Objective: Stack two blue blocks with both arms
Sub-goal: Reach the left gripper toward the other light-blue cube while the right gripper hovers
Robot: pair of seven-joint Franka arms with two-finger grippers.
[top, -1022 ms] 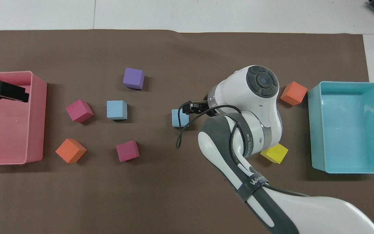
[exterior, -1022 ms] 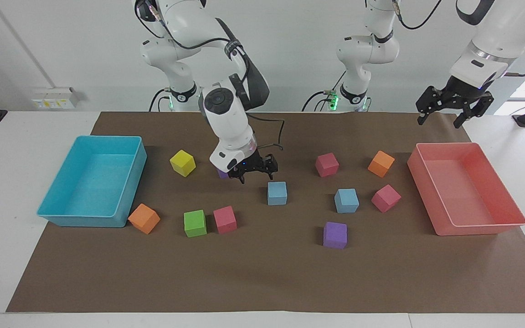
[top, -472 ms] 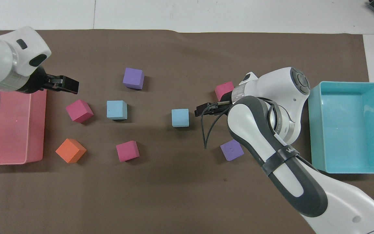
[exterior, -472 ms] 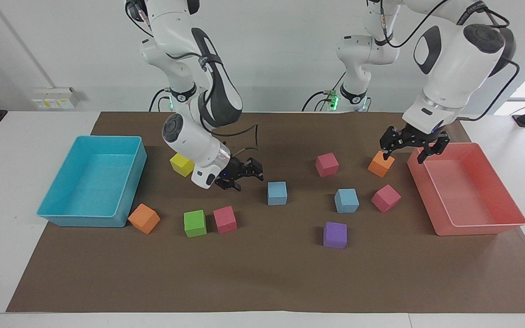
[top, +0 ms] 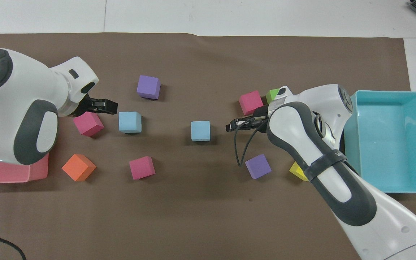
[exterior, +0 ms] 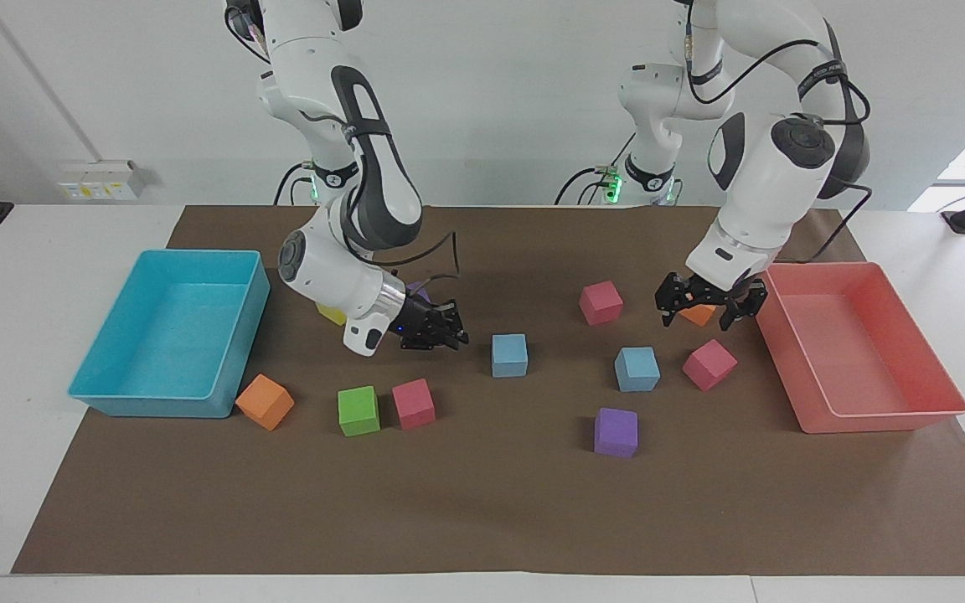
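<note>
Both light-blue foam cubes sit apart on the brown paper mat (exterior: 482, 502), and neither is gripped. One blue block (exterior: 509, 355) lies near the middle of the table. The other blue block (exterior: 637, 369) lies well apart from it toward the left arm's end, just beside a pink foam cube (exterior: 709, 364).

The right gripper (exterior: 451, 337) is down low over the mat beside the middle block, on the side toward the right arm's end. A clear gap separates it from the block. Its fingertips look drawn together and it carries nothing. The left gripper (exterior: 707, 311) hangs with its jaws spread wide above the pink foam cube (exterior: 698, 316), short of the second blue block and not touching it.

I judge the step in hand to be the approach to the first pick. To do it well, the right gripper needs to open again before it moves in, because pinched tips would only shove the light cube along the paper. It should then centre over the block, turn its fingers square to two flat faces and come straight down. The left gripper should slide clear of the pink cube before it descends, so that its wide jaws catch only the blue one.
</note>
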